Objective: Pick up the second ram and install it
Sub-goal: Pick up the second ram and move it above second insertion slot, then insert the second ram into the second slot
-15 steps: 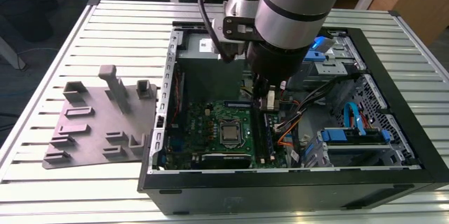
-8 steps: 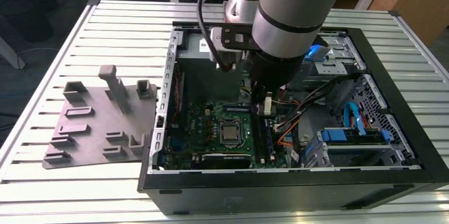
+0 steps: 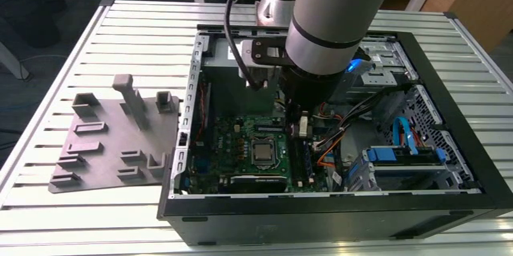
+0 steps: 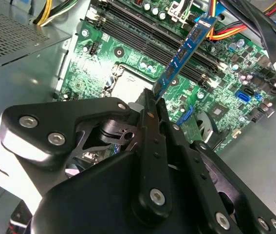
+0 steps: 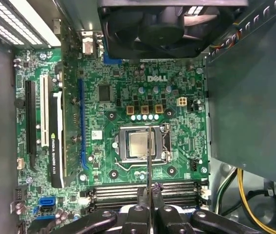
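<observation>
My gripper [image 4: 153,100] is shut on the second ram [image 4: 184,53], a slim blue strip with a row of black chips that sticks out from between the fingers. It hangs inside the open computer case, above the green motherboard [image 3: 240,142]. In the first wrist view the ram [image 5: 148,151] appears edge-on as a thin line crossing the silver processor [image 5: 140,145], with the gripper [image 5: 148,194] over the long black memory slots [image 5: 113,191]. In the exterior view the gripper [image 3: 303,128] is beside the processor [image 3: 263,151], toward the exterior view's right.
A grey plastic tray [image 3: 88,160] with upright posts lies outside the case on the slatted table, at the exterior view's left. Inside the case are a fan [image 5: 164,29], a dark expansion card [image 5: 57,141], coloured cable bundles [image 4: 254,24] and a blue-latched drive cage [image 3: 405,154].
</observation>
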You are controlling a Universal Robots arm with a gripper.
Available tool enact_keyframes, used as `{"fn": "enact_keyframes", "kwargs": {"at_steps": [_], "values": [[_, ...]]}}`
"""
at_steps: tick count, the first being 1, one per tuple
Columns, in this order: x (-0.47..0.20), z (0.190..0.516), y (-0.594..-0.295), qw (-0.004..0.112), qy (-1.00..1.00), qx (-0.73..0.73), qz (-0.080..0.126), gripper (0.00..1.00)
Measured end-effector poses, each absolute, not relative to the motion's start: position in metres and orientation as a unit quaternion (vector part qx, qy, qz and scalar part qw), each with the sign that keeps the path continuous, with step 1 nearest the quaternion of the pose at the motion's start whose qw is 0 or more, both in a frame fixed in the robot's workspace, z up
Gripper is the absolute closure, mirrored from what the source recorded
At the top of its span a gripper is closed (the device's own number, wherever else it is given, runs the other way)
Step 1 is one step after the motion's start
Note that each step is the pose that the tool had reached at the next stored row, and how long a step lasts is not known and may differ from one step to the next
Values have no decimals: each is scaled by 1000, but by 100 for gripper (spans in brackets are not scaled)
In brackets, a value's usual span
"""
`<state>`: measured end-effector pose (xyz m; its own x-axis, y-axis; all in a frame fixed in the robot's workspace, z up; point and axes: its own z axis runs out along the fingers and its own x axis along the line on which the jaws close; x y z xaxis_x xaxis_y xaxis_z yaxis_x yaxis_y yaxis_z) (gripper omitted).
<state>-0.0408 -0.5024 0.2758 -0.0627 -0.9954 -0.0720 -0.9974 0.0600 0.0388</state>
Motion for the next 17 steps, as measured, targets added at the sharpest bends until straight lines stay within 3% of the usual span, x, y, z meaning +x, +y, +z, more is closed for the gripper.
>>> {"fn": "enact_keyframes", "kwargs": {"at_steps": [17], "values": [[-41,275,-502,13,733,-679,39,89]]}}
